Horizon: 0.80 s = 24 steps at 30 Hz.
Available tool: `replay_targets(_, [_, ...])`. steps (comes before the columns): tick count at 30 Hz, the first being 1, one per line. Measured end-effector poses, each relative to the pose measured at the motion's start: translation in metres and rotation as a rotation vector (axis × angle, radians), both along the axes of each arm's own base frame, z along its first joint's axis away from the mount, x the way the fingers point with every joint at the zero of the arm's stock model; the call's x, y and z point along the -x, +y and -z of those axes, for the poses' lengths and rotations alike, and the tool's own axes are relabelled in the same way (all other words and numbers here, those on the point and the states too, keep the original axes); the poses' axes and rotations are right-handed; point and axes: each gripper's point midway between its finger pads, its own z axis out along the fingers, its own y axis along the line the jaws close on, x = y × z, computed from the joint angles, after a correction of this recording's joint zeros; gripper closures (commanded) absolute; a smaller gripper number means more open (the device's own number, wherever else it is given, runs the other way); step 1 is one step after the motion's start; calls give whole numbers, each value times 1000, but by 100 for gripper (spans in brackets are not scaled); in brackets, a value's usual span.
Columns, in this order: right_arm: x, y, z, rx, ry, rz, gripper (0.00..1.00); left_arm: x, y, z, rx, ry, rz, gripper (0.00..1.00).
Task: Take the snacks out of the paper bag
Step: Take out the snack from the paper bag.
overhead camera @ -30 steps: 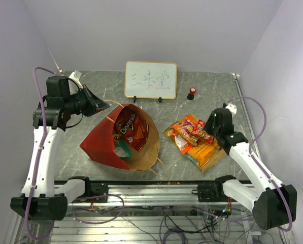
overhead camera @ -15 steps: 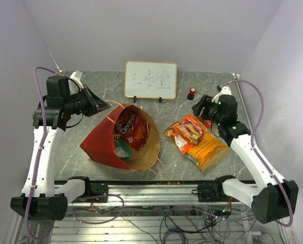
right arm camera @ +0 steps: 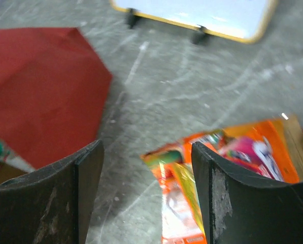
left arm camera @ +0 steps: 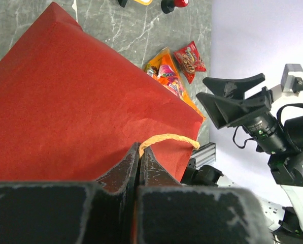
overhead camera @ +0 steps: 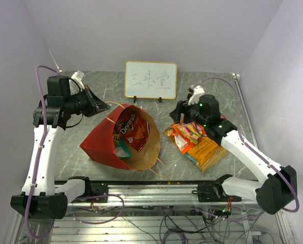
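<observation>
Right pincer (right arm camera: pixel 146 147) gapes beside snacks (right arm camera: pixel 253 152), whiteboard (right arm camera: pixel 192 12) beyond, paper bag (right arm camera: pixel 39 81) opposite.

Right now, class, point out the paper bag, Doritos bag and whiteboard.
paper bag (overhead camera: pixel 98 145), top external view, red outer side.
Doritos bag (overhead camera: pixel 131 130), top external view, its printed front.
whiteboard (overhead camera: pixel 151 89), top external view, white writing surface.

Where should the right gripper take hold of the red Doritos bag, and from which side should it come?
Grip the Doritos bag at its edge nearest the open mouth of the paper bag, coming from the right and above with the open right gripper. The packet lies flat on the brown inner wall, so probably only an edge can be pinched.
</observation>
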Motion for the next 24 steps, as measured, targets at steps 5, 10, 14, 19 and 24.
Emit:
replay_targets(5, [22, 77, -15, 78, -140, -292, 26, -1, 1, 4, -14, 7, 10, 93])
replay_targets(10, [72, 142, -28, 117, -324, -601, 24, -1, 0, 4, -14, 6, 15, 93])
replay_targets(14, [109, 175, -45, 131, -526, -819, 23, 1, -1, 8, -11, 19, 20, 93])
replay_targets(19, [116, 183, -34, 206, -617, -908, 23, 3, -2, 10, -7, 30, 28, 93])
replay_targets(24, [115, 179, -7, 256, -569, -891, 24, 5, -2, 10, -9, 37, 36, 93])
